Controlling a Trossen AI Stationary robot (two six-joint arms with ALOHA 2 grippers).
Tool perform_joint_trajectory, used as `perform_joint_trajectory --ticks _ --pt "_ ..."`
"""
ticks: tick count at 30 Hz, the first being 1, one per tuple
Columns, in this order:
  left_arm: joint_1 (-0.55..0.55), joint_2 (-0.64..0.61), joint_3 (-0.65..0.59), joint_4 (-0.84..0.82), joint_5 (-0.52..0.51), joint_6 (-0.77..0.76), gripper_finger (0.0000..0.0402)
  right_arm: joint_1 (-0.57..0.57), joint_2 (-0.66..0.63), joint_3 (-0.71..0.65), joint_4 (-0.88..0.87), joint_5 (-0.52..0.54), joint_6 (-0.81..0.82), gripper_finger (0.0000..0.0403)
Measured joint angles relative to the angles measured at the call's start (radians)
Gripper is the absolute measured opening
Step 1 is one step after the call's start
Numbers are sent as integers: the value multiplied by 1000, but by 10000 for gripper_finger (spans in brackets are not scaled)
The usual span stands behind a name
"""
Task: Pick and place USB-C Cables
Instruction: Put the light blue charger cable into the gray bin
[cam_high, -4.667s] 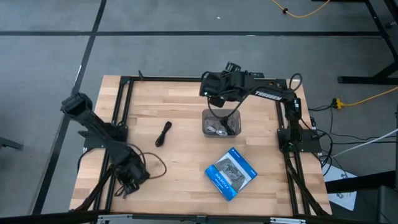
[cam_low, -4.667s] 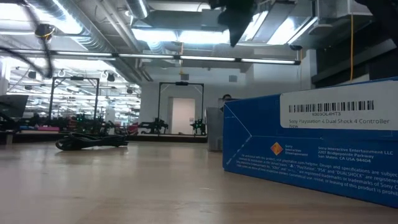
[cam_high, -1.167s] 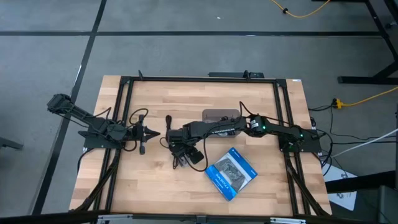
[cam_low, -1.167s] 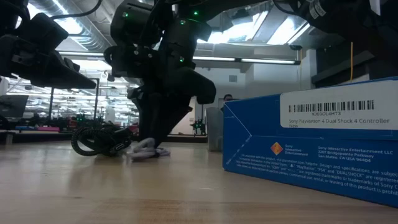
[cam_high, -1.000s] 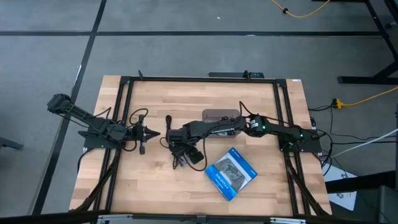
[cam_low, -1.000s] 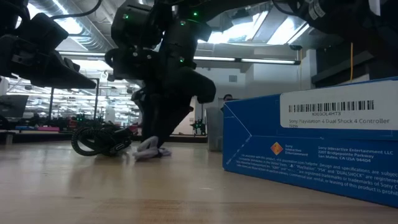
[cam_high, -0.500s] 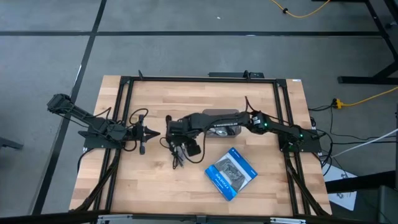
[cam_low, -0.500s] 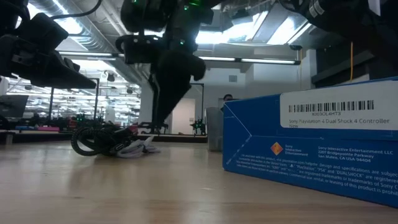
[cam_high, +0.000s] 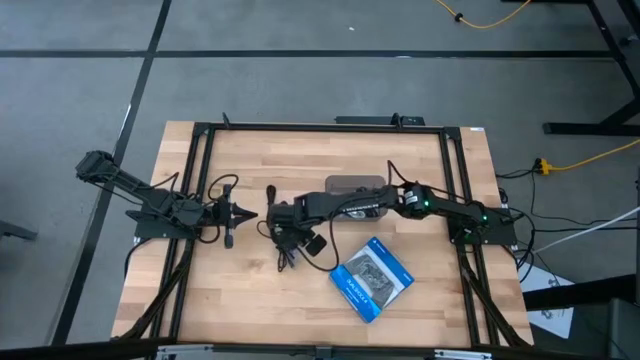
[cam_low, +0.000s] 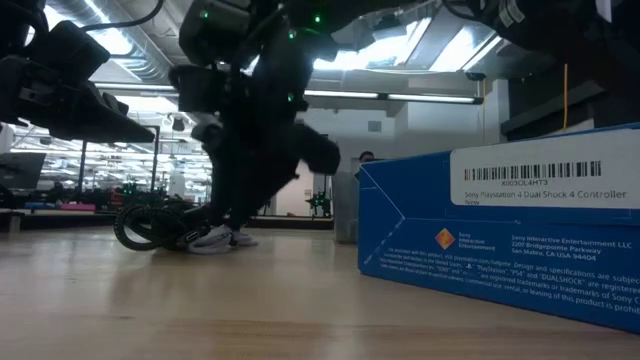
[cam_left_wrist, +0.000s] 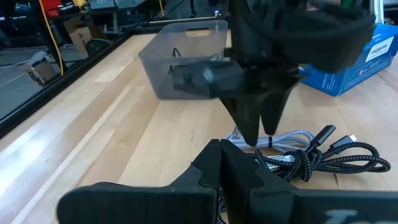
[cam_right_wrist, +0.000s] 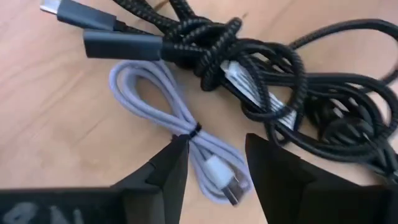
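A small pale cable (cam_right_wrist: 186, 134), bundled with a black tie, lies on the table beside a tangle of black braided cables (cam_right_wrist: 249, 62); in the high view the cables (cam_high: 284, 256) lie left of centre. My right gripper (cam_right_wrist: 214, 152) is open and points down, one finger on each side of the pale cable; from the left wrist view it (cam_left_wrist: 258, 127) stands over the pile. My left gripper (cam_high: 240, 213) is shut and waits level just left of the cables. My right gripper comes at the pale cable's tied middle (cam_right_wrist: 198, 132) from above, pointing down, fingers across the bundle. One fingertip (cam_right_wrist: 174, 152) stands right beside the tie; whether it touches the cable I cannot tell. The cable lies flat on the table.
A grey translucent bin (cam_high: 355, 188) stands behind the right arm, toward the far edge. A blue printed packet (cam_high: 372, 278) lies near the front right and fills the right of the low view (cam_low: 500, 240). A black frame rims the table (cam_high: 200, 180).
My right gripper came down from over the bin onto the cable pile. The pale cable was put on the table beside the black coil. My left arm moved toward the far edge and rose a little.
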Motion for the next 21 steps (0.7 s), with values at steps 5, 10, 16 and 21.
perform_joint_trajectory --ticks 5,10,16,21 --pt "0 0 0 0 0 0 0 -2 -3 -76 53 -11 -22 165" --pt "0 0 0 0 0 0 0 -3 -13 -145 100 -1 25 165" --pt "0 0 0 0 0 0 0 -5 -13 -163 73 25 364 106" --pt "0 0 0 0 0 0 0 3 -20 -159 44 72 487 33"
